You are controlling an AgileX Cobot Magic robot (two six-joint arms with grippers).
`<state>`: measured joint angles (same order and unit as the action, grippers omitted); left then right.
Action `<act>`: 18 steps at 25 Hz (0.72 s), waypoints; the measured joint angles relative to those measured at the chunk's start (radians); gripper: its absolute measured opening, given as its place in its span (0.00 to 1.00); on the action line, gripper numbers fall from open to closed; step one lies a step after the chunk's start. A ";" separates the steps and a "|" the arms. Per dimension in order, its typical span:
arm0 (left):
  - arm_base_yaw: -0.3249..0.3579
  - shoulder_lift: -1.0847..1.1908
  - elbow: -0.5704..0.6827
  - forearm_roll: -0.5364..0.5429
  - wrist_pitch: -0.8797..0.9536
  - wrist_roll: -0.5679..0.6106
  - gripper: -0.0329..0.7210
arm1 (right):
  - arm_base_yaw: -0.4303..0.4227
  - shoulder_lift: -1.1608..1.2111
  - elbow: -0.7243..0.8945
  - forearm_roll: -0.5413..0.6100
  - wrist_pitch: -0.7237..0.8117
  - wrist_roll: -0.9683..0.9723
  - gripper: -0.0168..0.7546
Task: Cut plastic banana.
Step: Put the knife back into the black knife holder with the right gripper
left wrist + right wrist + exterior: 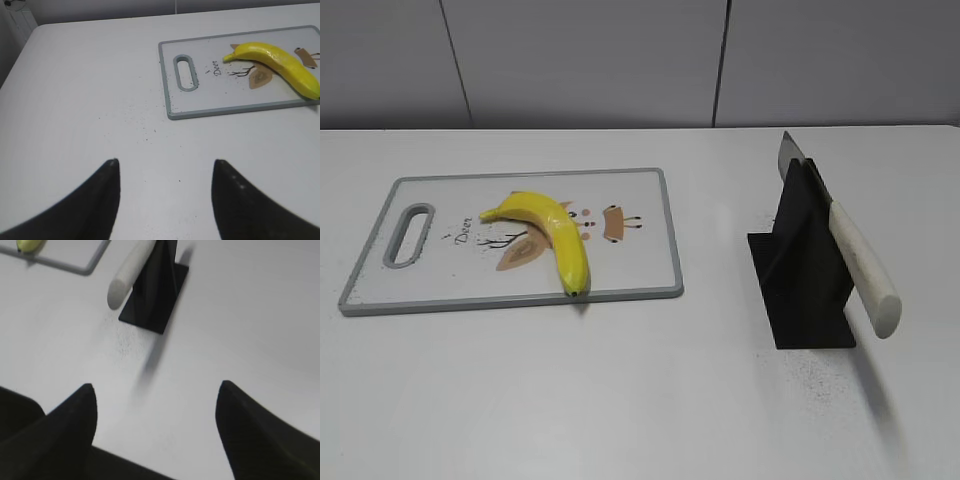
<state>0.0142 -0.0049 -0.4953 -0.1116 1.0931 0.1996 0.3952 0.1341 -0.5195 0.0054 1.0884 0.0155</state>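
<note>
Board with banana to the left, knife in its stand to the right, well apart on the counter (640,410)

The cutting board (440,285) lies flat on the left half, its handle slot at the left end; the banana (552,235) rests on the board, running from the middle toward the near edge, its tip just at that edge. The stand (800,270) sits on the right half, and the knife (850,250) leans in it, blade up and far, handle sticking out toward the near right
</note>
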 joint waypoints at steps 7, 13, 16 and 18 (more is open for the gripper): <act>0.000 0.000 0.000 0.000 0.000 0.000 0.79 | 0.000 -0.086 0.001 0.005 -0.063 -0.001 0.78; 0.000 0.000 0.000 0.001 -0.001 0.000 0.79 | -0.026 -0.140 0.002 0.008 -0.063 -0.001 0.78; 0.000 0.000 0.000 0.002 -0.001 0.000 0.79 | -0.089 -0.140 0.006 0.010 -0.063 -0.001 0.78; 0.000 0.000 0.000 0.002 -0.001 0.000 0.79 | -0.140 -0.140 0.006 0.010 -0.063 -0.001 0.78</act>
<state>0.0142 -0.0049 -0.4953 -0.1099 1.0920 0.1996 0.2549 -0.0062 -0.5133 0.0152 1.0252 0.0145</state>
